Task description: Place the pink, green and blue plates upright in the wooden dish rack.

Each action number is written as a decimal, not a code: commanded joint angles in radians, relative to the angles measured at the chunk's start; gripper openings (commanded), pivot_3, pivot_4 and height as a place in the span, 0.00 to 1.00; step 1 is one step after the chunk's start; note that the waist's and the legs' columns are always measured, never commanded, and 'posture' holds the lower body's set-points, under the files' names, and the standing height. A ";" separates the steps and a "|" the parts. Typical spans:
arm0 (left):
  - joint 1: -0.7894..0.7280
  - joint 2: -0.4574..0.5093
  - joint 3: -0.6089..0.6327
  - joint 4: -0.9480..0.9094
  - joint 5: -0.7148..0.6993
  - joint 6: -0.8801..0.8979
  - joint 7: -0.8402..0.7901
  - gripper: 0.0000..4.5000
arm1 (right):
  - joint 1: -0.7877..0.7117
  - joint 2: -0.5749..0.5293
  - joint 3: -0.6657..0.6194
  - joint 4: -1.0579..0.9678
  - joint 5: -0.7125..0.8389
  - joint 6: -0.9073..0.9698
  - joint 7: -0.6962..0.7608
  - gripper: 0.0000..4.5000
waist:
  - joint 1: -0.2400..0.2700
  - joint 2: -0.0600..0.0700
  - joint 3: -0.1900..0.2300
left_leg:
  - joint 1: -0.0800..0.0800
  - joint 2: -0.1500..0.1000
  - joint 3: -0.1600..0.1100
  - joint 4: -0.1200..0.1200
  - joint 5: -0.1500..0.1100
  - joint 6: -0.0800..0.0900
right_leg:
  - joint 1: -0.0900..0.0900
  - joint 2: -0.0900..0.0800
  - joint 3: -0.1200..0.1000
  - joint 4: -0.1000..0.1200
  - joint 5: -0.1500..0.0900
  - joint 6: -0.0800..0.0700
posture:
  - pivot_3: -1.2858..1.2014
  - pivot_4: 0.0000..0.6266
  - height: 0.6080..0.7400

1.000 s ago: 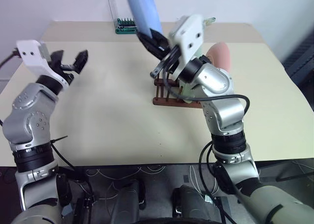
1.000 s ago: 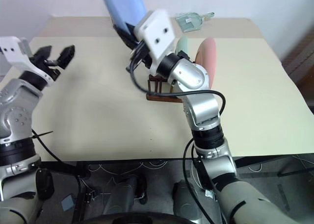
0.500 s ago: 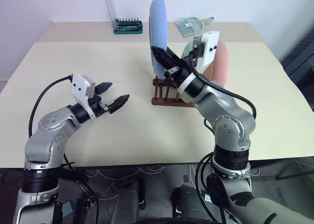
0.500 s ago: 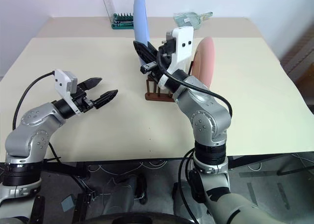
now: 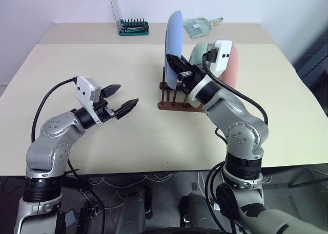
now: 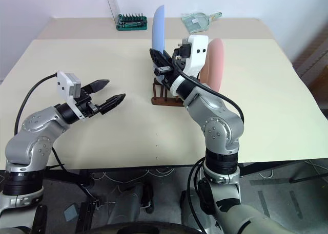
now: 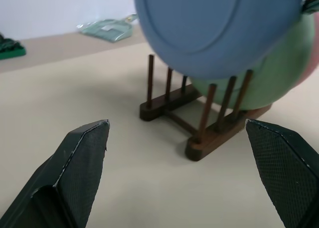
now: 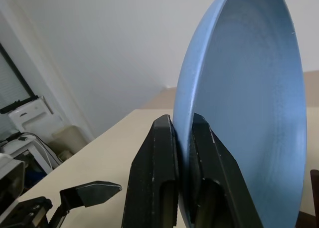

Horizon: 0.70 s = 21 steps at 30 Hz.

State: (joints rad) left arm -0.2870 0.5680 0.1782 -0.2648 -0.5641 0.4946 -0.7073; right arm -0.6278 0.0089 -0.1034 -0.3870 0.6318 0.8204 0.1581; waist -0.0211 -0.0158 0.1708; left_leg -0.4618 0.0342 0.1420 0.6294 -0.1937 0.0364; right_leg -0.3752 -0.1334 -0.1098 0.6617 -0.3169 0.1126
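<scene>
The right gripper pinches the blue plate upright over the wooden dish rack beside the green plate; the left gripper hangs wide open, empty, above the desk

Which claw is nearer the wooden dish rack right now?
Right. The right claw hangs just above the wooden dish rack, shut on the blue plate. The left claw is open, off to the rack's left over the table.
</scene>
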 commanded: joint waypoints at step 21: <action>0.000 -0.003 -0.009 -0.041 -0.003 -0.006 0.002 1.00 | -0.002 -0.035 0.033 -0.010 0.040 0.000 -0.029 0.99 | 0.001 0.000 0.000 | 0.000 0.000 0.000 0.000 0.000 0.000 | 0.000 0.000 0.000 0.000 0.000 0.000 | 0.52 0.24 0.97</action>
State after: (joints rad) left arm -0.2848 0.5673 0.1704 -0.2704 -0.5613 0.4952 -0.7060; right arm -0.6078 -0.0164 -0.0852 -0.3648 0.6769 0.8423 0.1130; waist -0.0205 -0.0157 0.1709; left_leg -0.4620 0.0342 0.1420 0.6292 -0.1938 0.0364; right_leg -0.3754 -0.1334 -0.1098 0.6614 -0.3169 0.1126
